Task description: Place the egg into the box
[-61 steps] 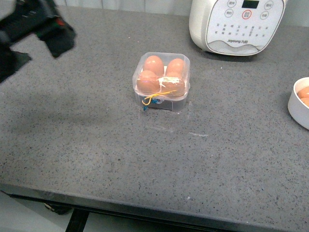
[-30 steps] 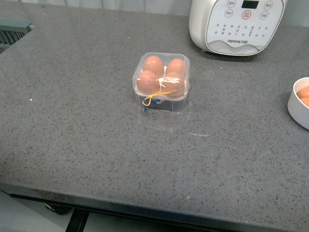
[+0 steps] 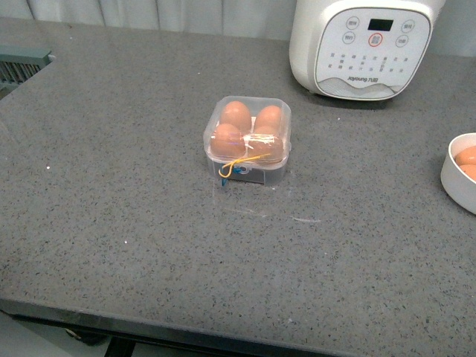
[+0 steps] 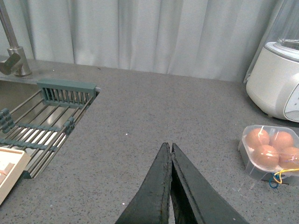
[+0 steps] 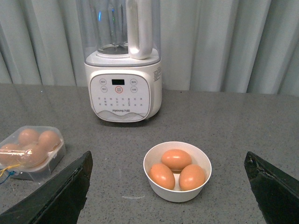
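The box (image 3: 248, 141) is a clear plastic case at the middle of the counter, lid down, with several orange-brown eggs (image 3: 236, 114) inside and yellow and blue strings at its front. It also shows in the left wrist view (image 4: 271, 151) and the right wrist view (image 5: 30, 149). Three more eggs (image 5: 176, 159) lie in a cream bowl (image 5: 177, 193). My left gripper (image 4: 170, 145) is shut and empty, above the counter, well apart from the box. My right gripper (image 5: 168, 156) is wide open and empty, facing the bowl. Neither gripper shows in the front view.
A white appliance with buttons (image 3: 364, 44) stands at the back right, behind the bowl (image 3: 455, 175) at the right edge. A sink with a green rack (image 4: 51, 116) and a faucet (image 4: 11, 51) lies at the counter's left end.
The left arm, seen at the upper left of the front view two seconds ago, has gone out of that view. The box and eggs have not moved; the view has shifted slightly.
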`<action>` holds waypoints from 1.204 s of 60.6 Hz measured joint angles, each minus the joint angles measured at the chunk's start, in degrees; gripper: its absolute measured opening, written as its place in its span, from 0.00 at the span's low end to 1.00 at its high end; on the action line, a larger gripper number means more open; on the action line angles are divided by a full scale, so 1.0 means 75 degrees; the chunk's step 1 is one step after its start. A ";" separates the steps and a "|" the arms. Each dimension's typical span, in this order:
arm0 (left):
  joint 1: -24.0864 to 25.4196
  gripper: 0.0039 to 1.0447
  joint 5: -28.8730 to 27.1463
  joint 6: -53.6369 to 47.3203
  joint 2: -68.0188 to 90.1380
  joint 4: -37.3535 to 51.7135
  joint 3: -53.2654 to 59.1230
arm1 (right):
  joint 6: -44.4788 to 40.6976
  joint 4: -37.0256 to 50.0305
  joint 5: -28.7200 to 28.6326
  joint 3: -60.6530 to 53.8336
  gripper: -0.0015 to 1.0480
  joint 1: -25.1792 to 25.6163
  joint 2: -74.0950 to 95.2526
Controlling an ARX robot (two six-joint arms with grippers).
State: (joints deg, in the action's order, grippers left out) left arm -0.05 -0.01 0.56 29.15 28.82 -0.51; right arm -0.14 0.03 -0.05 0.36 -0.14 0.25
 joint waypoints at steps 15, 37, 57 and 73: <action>0.0000 0.04 0.0000 -0.0015 -0.0959 -0.0906 0.0000 | 0.0000 0.0000 0.0000 0.0000 0.91 0.0000 0.0000; 0.0000 0.04 0.0000 -0.0015 -0.2049 -0.1976 0.0000 | 0.0000 0.0000 0.0000 0.0000 0.91 0.0000 0.0000; 0.0000 0.04 0.0000 -0.0017 -0.3742 -0.3780 -0.0003 | 0.0003 0.0000 0.0003 0.0000 0.91 0.0000 0.0000; 0.0000 0.04 0.0000 -0.0020 -0.3850 -0.3826 -0.0003 | 0.0000 0.0000 0.0000 0.0000 0.91 0.0000 0.0000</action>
State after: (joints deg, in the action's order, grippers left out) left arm -0.05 -0.01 0.40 0.27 0.12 -0.54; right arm -0.14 0.03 -0.05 0.36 -0.14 0.25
